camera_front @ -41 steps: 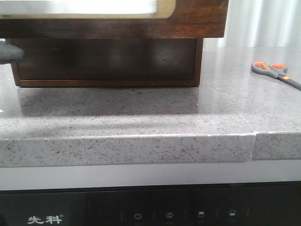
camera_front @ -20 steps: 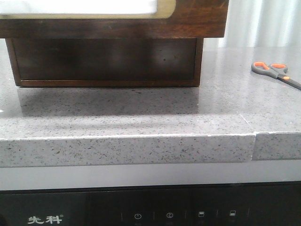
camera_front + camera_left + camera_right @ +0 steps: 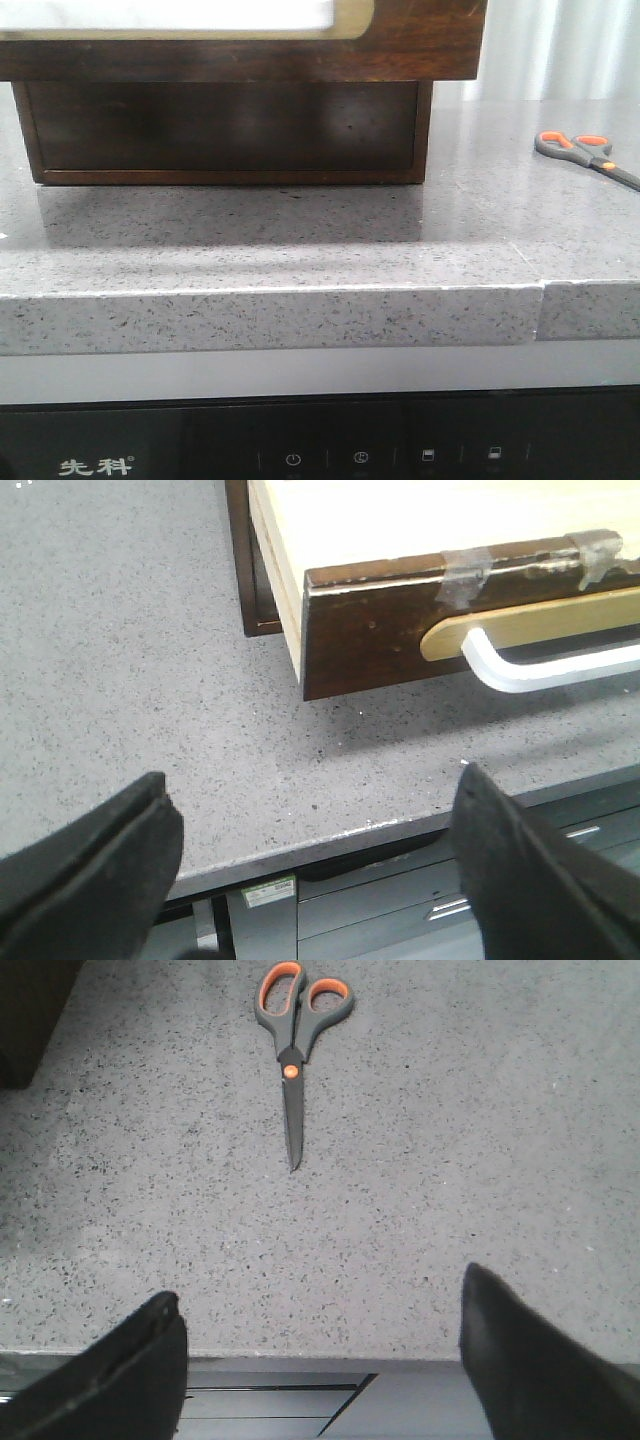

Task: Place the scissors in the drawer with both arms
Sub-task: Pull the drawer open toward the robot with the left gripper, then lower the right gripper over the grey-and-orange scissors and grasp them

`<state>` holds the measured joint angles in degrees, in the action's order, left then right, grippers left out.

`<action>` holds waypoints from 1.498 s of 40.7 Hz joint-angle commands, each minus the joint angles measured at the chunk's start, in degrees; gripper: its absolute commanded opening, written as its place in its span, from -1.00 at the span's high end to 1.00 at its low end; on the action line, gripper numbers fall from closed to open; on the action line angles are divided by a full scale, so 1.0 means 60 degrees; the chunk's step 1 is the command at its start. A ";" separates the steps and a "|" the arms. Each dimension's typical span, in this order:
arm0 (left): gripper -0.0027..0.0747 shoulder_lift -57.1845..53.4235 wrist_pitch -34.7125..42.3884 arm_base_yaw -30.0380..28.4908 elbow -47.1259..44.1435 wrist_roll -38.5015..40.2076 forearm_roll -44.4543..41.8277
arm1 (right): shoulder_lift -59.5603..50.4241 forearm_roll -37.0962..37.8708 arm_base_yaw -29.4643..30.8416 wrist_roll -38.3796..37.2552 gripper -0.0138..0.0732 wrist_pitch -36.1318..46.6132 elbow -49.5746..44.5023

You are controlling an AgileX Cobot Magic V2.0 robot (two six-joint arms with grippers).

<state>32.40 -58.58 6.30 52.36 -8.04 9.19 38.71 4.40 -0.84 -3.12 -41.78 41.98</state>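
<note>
Right wrist view: one pair of scissors [image 3: 295,1045] lies flat on the worktop [image 3: 450,1140], blades closed, handle loops pointing away from the right claw [image 3: 320,1360]. The right claw is spread wide and holds nothing; it sits well apart from the scissors, above the worktop's front edge. In the front view the scissors [image 3: 585,155] rest near the right edge of the worktop [image 3: 300,250], well apart from the cabinet.

One drawer [image 3: 480,610] is pulled out. Its dark brown front carries one cream panel with one white handle [image 3: 540,670]. Two strips of tape sit on its top edge. The left claw [image 3: 310,870] is also spread wide and empty, near the drawer's front corner.

One wooden cabinet [image 3: 220,130] stands on the worktop, which is grey speckled stone. Below its front edge runs a black appliance panel [image 3: 320,450] with white symbols.
</note>
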 commanded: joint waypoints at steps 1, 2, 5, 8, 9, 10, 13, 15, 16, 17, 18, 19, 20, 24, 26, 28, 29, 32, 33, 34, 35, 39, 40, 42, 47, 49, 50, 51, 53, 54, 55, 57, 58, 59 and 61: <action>-0.48 0.0062 0.0937 0.0566 0.0324 -0.0118 0.0137 | 0.0048 0.0162 -0.0001 0.0103 -0.66 0.0710 0.0304; -0.48 0.0062 0.1017 0.0847 0.0324 -0.0140 0.0137 | 0.0075 0.0162 -0.0001 0.0103 -0.66 0.0709 0.0304; -0.48 0.0062 0.1379 0.1636 0.0324 -0.0422 0.0137 | 0.0266 0.0162 -0.0001 0.0103 -0.66 0.0709 0.0304; -0.48 0.0062 0.1799 0.2426 0.0324 -0.0636 0.0119 | 0.0451 0.0162 -0.0001 0.0103 -0.66 0.0697 0.0304; -0.48 0.0062 0.1908 0.2652 0.0324 -0.0636 0.0119 | 0.0570 0.0162 -0.0001 0.0103 -0.66 0.0697 0.0304; -0.48 0.0062 0.2014 0.2942 0.0324 -0.0636 0.0099 | 0.0667 0.0162 -0.0001 0.0103 -0.66 0.0697 0.0304; -0.48 0.0062 0.2274 0.3556 0.0324 -0.0636 0.0099 | 0.0976 0.0162 -0.0001 0.0103 -0.66 0.0683 0.0353; -0.48 0.0062 0.2391 0.3906 0.0324 -0.0636 0.0099 | 0.1258 0.0162 -0.0001 0.0103 -0.66 0.0676 0.0443; -0.48 0.0062 0.2437 0.4034 0.0324 -0.0636 0.0099 | 0.1388 0.0162 -0.0001 0.0103 -0.66 0.0655 0.0533; -0.48 0.0062 0.2486 0.4146 0.0324 -0.0636 0.0099 | 0.1571 0.0162 -0.0001 0.0103 -0.66 0.0645 0.0639; -0.48 0.0062 0.2507 0.4277 0.0324 -0.0636 0.0120 | 0.1707 0.0162 -0.0001 0.0103 -0.66 0.0645 0.0733; -0.48 0.0062 0.2555 0.4361 0.0324 -0.0636 0.0141 | 0.1858 0.0162 -0.0001 0.0103 -0.66 0.0645 0.0827; -0.48 0.0062 0.2570 0.4435 0.0324 -0.0636 0.0164 | 0.2064 0.0152 -0.0001 0.0103 -0.65 0.0636 0.0968; -0.48 0.0062 0.2637 0.4600 0.0324 -0.0598 0.0403 | 0.2795 0.0152 -0.0001 0.0103 -0.65 0.0562 0.1488; -0.48 0.0062 0.2645 0.4600 0.0324 -0.0598 0.0527 | 0.3282 0.0152 -0.0001 0.0103 -0.65 0.0511 0.1792; -0.48 0.0062 0.2645 0.4600 0.0324 -0.0519 0.0570 | 0.3665 0.0152 -0.0001 0.0103 -0.65 0.0428 0.2125; -0.48 0.0062 0.2645 0.4583 0.0324 -0.0442 0.0595 | 0.3936 0.0152 -0.0001 0.0103 -0.65 0.0378 0.2279; -0.48 0.0062 0.2668 0.4583 0.0324 -0.0126 0.0593 | 0.4651 0.0152 0.0058 0.0103 -0.65 0.0185 0.2910; -0.48 0.0062 0.2668 0.4583 0.0324 -0.0126 0.0593 | 0.4945 0.0152 0.0120 0.0103 -0.65 0.0091 0.3161; -0.48 0.0062 0.2668 0.4583 0.0324 -0.0126 0.0593 | 0.5167 0.0143 0.0199 0.0103 -0.65 0.0009 0.3358; -0.48 0.0062 0.2668 0.4583 0.0324 -0.0126 0.0593 | 0.5390 0.0122 0.0239 0.0103 -0.65 -0.0094 0.3560; -0.48 0.0062 0.2668 0.4583 0.0324 -0.0126 0.0593 | 0.6516 -0.0063 0.0469 0.0384 -0.65 -0.0780 0.4567; -0.48 0.0062 0.2668 0.4583 0.0324 -0.0126 0.0593 | 0.6732 -0.0192 0.0511 0.0520 -0.65 -0.1007 0.4854; -0.48 0.0062 0.2645 0.4583 0.0324 -0.0126 0.0593 | 0.7225 -0.0514 0.0570 0.0863 -0.65 -0.1404 0.5339; -0.48 0.0062 0.2645 0.4583 0.0324 -0.0126 0.0593 | 0.8378 -0.1139 0.0616 0.1702 -0.65 -0.2181 0.6471; -0.48 0.0062 0.2645 0.4583 0.0324 -0.0126 0.0593 | 0.8716 -0.1139 0.0594 0.1772 -0.65 -0.2345 0.6790; -0.48 0.0062 0.2645 0.4583 0.0324 -0.0126 0.0593 | 0.8923 -0.1139 0.0580 0.1794 -0.65 -0.2442 0.6995; -0.48 0.0062 0.2645 0.4583 0.0324 -0.0126 0.0593 | 0.9123 -0.1139 0.0580 0.1832 -0.65 -0.2511 0.7145; -0.48 0.0062 0.2645 0.4583 0.0324 -0.0126 0.0593 | 0.9391 -0.1139 0.0580 0.1854 -0.65 -0.2637 0.7455; -0.48 0.0062 0.2645 0.4583 0.0324 -0.0126 0.0593 | 0.9547 -0.1147 0.0580 0.1857 -0.65 -0.2649 0.7560; -0.48 0.0062 0.2645 0.4583 0.0324 -0.0126 0.0593 | 0.9654 -0.1147 0.0580 0.1866 -0.65 -0.2659 0.7682; -0.48 0.0062 0.2645 0.4583 0.0324 -0.0126 0.0593 | 0.9897 -0.1147 0.0580 0.1866 -0.65 -0.2659 0.7889; -0.48 0.0062 0.2645 0.4583 0.0324 -0.0126 0.0593 | 1.0003 -0.1147 0.0580 0.1866 -0.65 -0.2683 0.7980; -0.48 0.0062 0.2645 0.4583 0.0324 -0.0126 0.0593 | 1.0143 -0.1147 0.0580 0.1866 -0.65 -0.2694 0.8096; -0.48 0.0062 0.2645 0.4583 0.0324 -0.0126 0.0593 | 1.0374 -0.1160 0.0580 0.1866 -0.65 -0.2746 0.8277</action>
<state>32.40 -47.16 33.46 52.36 -9.51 11.47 101.33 -2.45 2.43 7.33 -58.91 88.03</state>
